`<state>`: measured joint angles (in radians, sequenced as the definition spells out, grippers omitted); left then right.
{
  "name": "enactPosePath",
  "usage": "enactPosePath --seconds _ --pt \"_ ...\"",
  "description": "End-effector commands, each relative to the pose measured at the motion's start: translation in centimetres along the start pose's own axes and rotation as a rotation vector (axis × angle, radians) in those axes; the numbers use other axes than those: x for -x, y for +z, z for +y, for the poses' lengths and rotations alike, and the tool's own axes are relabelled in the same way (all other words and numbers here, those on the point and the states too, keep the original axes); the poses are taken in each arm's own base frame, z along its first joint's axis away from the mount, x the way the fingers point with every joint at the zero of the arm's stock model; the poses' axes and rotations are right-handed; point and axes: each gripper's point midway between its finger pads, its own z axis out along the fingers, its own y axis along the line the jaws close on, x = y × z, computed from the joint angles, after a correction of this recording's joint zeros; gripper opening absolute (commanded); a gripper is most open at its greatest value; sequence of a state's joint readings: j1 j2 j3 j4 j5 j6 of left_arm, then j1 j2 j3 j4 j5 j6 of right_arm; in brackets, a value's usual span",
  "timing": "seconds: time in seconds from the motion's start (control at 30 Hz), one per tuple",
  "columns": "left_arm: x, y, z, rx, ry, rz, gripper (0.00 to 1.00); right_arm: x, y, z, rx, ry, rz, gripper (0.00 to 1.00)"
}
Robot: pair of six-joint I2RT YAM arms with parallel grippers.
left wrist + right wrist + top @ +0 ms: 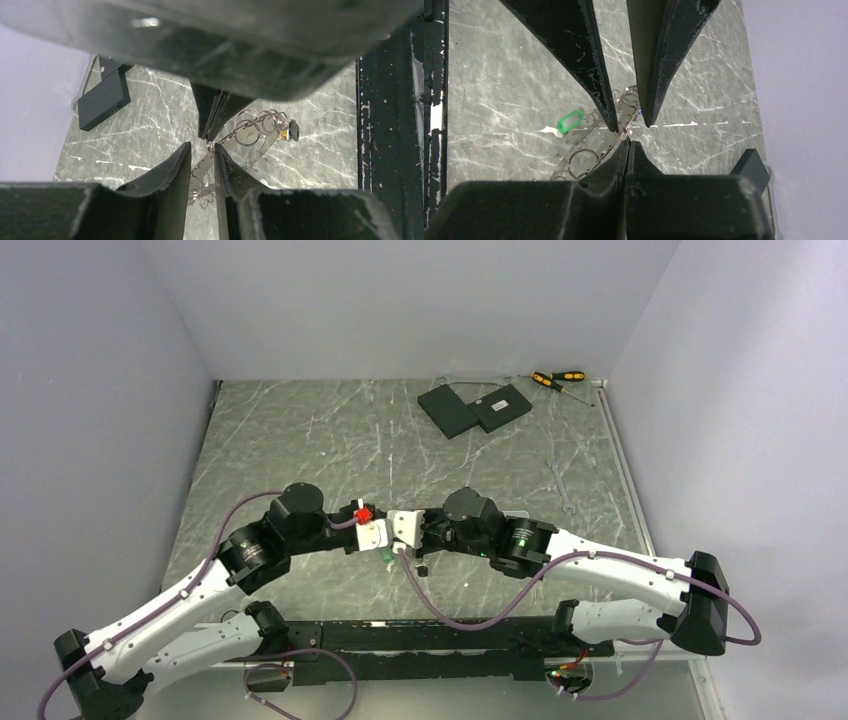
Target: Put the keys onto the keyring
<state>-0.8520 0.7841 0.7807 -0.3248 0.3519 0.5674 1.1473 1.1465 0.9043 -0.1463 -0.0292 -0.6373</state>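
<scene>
At the near edge of the tabletop (300, 440) the left arm (180, 595) is seen lowest in the top view. It is bent inward so that its tip meets that of the right arm (620, 570) over the middle of the marbled surface.

The left fingers (172, 170) are held slightly apart, with a narrow gap between them. Part of the keyring (255, 127), a cluster of linked silver wire rings, sits in that gap. Whether the pads press on the rings cannot be told.

In the right wrist view a green key (570, 121) is seen just beside the rings. Whether it is threaded onto them cannot be told. From the gap the chain of rings is carried to the right in the left wrist view, and a yellow key (285, 134) is seen at its far end.

The right fingers (640, 160) are closed tip to tip, and one small ring of the keyring is pinched between the tips, directly opposite the left fingers.

Near the back of the tabletop two black slabs (475, 408) lie touching each other. Two screwdrivers (558, 380) lie just to their right, against the rear edge. A small wrench (563, 488) lies apart from them, nearer the right arm.
</scene>
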Motion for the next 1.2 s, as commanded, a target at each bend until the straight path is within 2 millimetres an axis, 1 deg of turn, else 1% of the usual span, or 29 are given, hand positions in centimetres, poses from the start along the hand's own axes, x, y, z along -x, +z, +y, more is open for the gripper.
enactPosePath --seconds 0.0,0.1,0.27,0.33,0.43,0.53,0.67,0.8,0.87,1.17 --pt "-0.8 0.7 0.6 0.037 -0.024 0.018 0.30 4.3 -0.7 -2.8 -0.085 -0.016 -0.121 0.00" --pt "-0.9 0.4 1.1 0.081 -0.029 0.010 0.38 4.4 -0.8 -2.9 -0.093 -0.013 -0.128 0.00" --pt "0.0 -0.5 1.0 0.128 -0.009 -0.084 0.46 4.2 -0.9 -3.0 -0.104 -0.012 -0.132 0.00" --pt "0.3 -1.0 1.0 0.141 0.004 -0.110 0.47 4.1 -1.0 -3.0 -0.105 -0.010 -0.131 0.00" --pt "0.2 -1.6 1.1 0.182 0.025 -0.131 0.47 4.2 -1.2 -3.0 -0.110 -0.007 -0.142 0.00" --pt "0.0 -1.6 0.8 0.194 0.043 -0.165 0.44 4.6 -1.3 -2.9 -0.107 -0.001 -0.161 0.00" --pt "0.8 -0.8 0.6 0.187 0.022 -0.236 0.38 4.9 -1.1 -3.0 -0.102 0.001 -0.170 0.00" --pt "0.8 -0.2 1.4 0.200 0.008 -0.215 0.27 5.1 -1.1 -2.9 -0.097 0.003 -0.175 0.00" --pt "1.0 -0.2 1.6 0.207 0.006 -0.230 0.26 5.2 -1.1 -2.8 -0.093 0.004 -0.179 0.00" --pt "1.1 0.2 1.3 0.181 0.001 -0.232 0.21 5.1 -0.9 -2.4 -0.071 0.002 -0.180 0.00"
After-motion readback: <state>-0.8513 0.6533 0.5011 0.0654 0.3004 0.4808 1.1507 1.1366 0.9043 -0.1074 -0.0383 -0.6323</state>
